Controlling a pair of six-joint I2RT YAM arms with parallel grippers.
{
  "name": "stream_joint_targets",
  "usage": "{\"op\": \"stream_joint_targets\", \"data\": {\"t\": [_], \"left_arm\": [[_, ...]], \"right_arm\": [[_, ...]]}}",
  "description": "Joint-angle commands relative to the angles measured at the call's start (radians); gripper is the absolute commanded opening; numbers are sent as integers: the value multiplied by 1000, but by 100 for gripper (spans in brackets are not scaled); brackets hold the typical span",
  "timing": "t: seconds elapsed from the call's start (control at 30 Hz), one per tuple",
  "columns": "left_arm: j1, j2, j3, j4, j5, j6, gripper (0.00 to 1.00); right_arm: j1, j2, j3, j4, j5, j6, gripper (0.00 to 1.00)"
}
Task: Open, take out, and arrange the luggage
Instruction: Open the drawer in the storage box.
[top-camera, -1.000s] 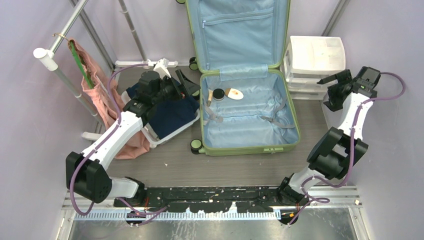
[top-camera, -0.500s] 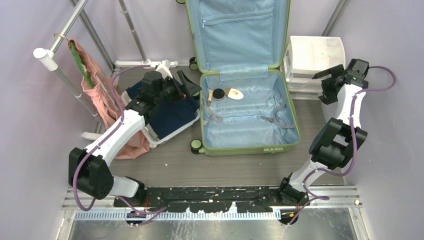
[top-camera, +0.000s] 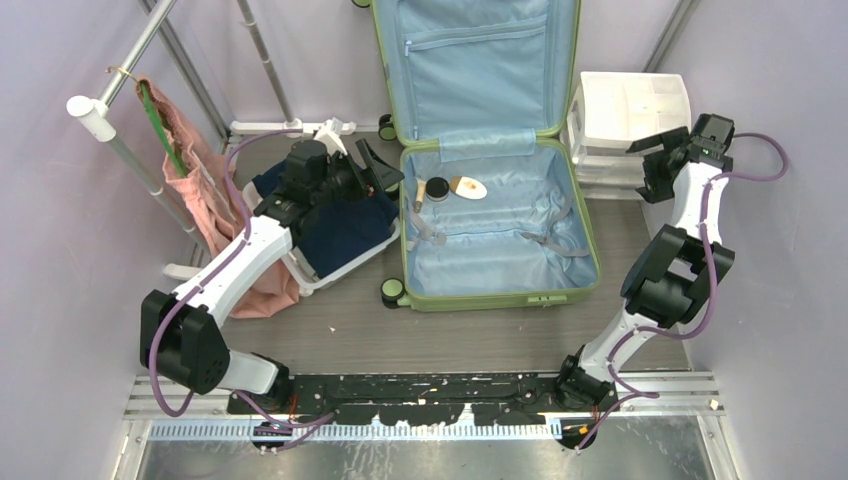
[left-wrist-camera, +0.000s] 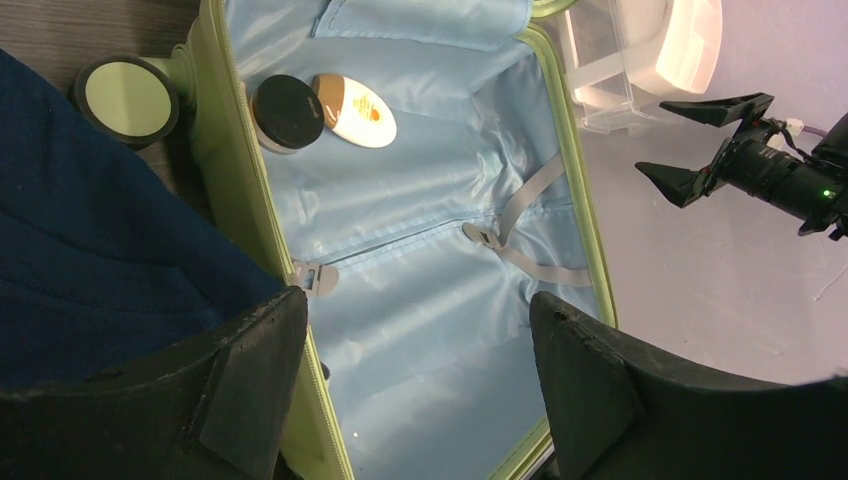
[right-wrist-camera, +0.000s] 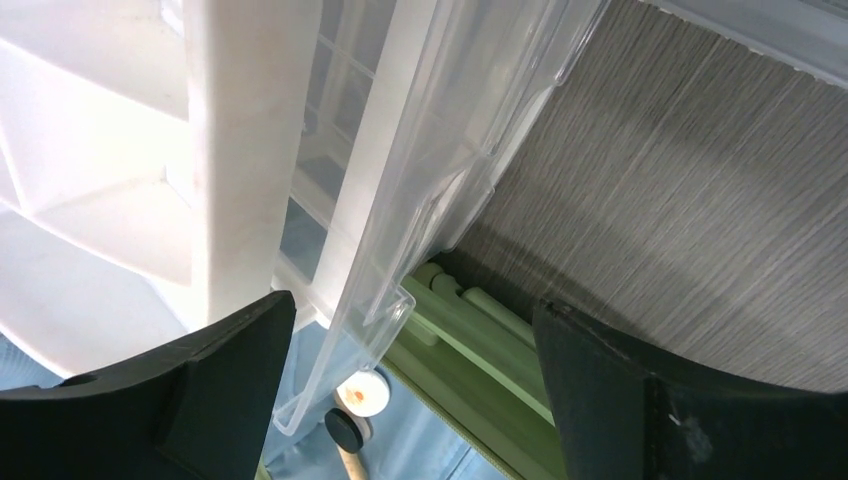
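The luggage lies open in the middle of the floor, its light-green lid propped upright at the back and its pale blue lining showing. In its back left corner lie a black-lidded jar, a white oval item and a tan stick. My left gripper hovers open just left of the luggage rim, over the navy clothing, with nothing between its fingers. My right gripper stands open beside the drawer unit, empty. Its view shows the luggage's green edge.
A white mesh basket of navy clothing sits left of the luggage. A pink garment hangs on the rack at the far left. A clear drawer juts from the white unit. Walls close in on both sides.
My right gripper has swung a little left, closer to the drawer unit. My left gripper has crept slightly right towards the luggage.
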Motion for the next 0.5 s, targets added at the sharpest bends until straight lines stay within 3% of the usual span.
{"op": "stream_joint_targets", "data": {"t": [0.0, 0.27, 0.47], "left_arm": [[4, -9, 33, 15, 8, -11, 82], [4, 1, 27, 6, 12, -40, 81], [4, -9, 19, 9, 3, -42, 81]], "right_arm": [[2, 45, 58, 26, 38, 39, 94], [-1, 26, 41, -36, 82, 16, 92], [-18, -93, -67, -42, 95, 5, 82]]}}
